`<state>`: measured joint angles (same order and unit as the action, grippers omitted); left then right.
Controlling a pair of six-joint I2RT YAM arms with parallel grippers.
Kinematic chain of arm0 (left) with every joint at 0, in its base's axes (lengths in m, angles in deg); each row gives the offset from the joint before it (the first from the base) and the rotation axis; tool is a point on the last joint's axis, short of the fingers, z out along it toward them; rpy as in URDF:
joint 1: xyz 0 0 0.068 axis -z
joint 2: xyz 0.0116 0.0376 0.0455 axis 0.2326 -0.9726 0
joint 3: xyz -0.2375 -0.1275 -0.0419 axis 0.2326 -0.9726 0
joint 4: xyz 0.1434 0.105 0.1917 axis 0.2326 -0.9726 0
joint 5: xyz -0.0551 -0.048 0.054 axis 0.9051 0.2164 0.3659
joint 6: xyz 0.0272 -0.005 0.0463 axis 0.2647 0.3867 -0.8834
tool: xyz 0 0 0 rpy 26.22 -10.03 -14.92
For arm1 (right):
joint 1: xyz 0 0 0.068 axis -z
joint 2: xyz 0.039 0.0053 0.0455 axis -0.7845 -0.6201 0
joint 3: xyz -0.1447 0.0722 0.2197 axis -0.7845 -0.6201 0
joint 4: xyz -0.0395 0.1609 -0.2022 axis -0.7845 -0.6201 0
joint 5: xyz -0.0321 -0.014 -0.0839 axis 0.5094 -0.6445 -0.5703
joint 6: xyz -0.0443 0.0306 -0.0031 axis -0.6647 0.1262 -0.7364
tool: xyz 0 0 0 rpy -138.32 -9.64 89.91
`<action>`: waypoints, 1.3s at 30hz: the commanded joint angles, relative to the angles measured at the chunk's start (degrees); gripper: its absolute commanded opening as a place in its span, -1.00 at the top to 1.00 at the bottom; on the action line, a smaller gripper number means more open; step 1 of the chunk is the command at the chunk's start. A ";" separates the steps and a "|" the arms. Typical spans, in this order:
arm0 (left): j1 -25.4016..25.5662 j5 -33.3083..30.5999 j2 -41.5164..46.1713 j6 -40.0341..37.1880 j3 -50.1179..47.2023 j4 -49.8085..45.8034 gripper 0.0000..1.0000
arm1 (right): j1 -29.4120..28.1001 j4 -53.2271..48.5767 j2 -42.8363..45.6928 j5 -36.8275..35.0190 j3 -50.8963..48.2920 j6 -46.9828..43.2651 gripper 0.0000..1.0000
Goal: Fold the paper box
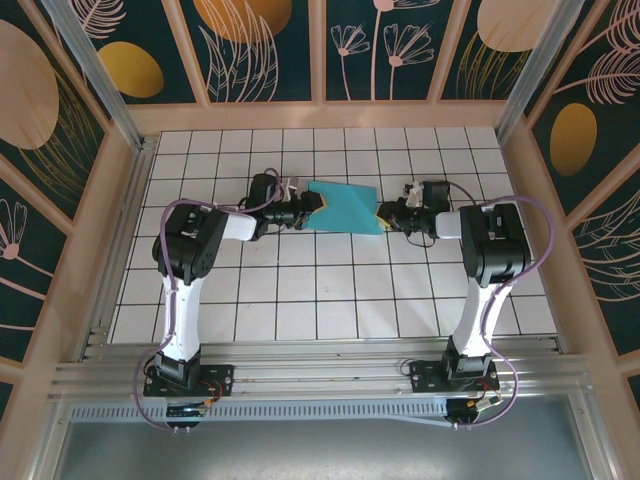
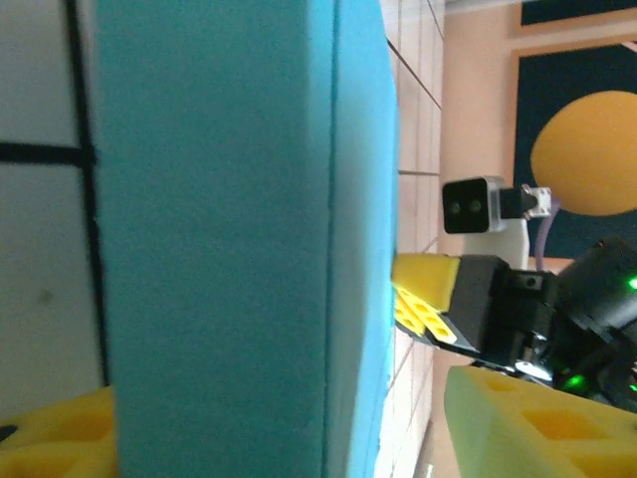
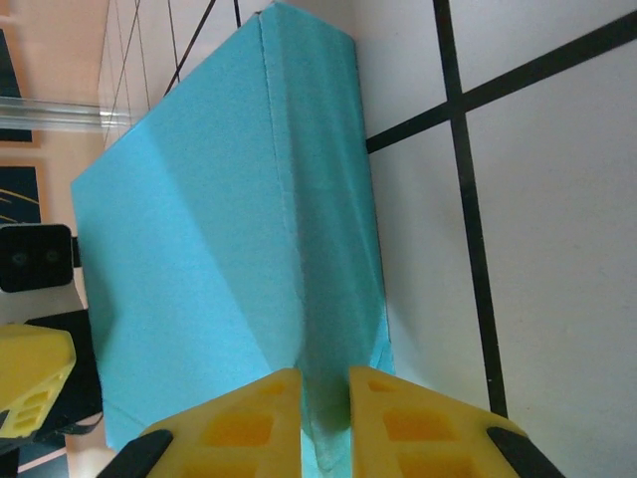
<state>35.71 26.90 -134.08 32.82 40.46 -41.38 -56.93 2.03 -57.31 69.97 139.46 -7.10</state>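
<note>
The paper box (image 1: 342, 207) lies teal side out in the middle of the tiled table, folded into a shallow block. My left gripper (image 1: 312, 204) is at its left end. In the left wrist view the paper box (image 2: 229, 239) stands between my yellow fingers (image 2: 518, 423); the left gripper (image 2: 279, 408) is open around it, with a gap on the right side. My right gripper (image 1: 385, 213) is at the box's right end. In the right wrist view the right gripper (image 3: 325, 388) is shut on a thin teal wall of the paper box (image 3: 199, 229).
White tiles (image 1: 330, 290) with dark grout run around the box. Wooden walls (image 1: 330, 112) with patterned panels enclose the table on three sides. The arm bases sit on the metal rail (image 1: 320, 375) at the near edge.
</note>
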 commanded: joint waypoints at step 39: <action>-1.26 -6.04 16.64 10.04 -1.48 -10.76 0.44 | -24.09 22.17 36.08 -25.30 -21.32 -87.39 -0.98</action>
<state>34.70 21.30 -119.30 43.16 37.62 -49.45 -79.47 15.45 -21.69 44.00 121.93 -75.60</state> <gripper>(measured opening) 0.309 0.976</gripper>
